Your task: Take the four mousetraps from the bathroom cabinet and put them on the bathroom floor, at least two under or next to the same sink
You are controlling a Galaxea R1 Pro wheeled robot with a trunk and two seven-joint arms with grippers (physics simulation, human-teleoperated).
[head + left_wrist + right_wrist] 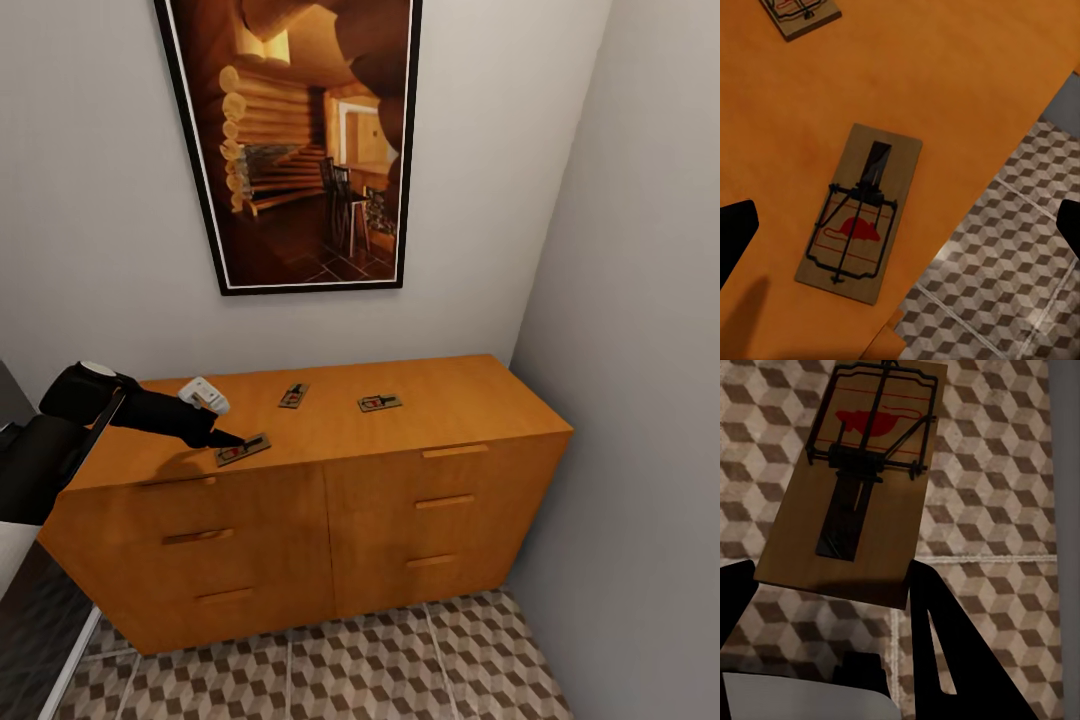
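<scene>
Right pincer (832, 585) grips mousetrap (859, 472) | left pincer (900, 225) seemingly open, near cabinet (400, 470) edge

Orange-brown cabinet (400, 480), tan mousetraps (860, 214) w/ red print, brown-beige cube-pattern floor (400, 670).

Three mousetraps (243, 450) (293, 396) (380, 403) lie on the cabinet (330, 520), beneath a wall picture (300, 140).

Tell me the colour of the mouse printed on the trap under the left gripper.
Red, on the mousetrap; clearest in the left wrist view.
</scene>
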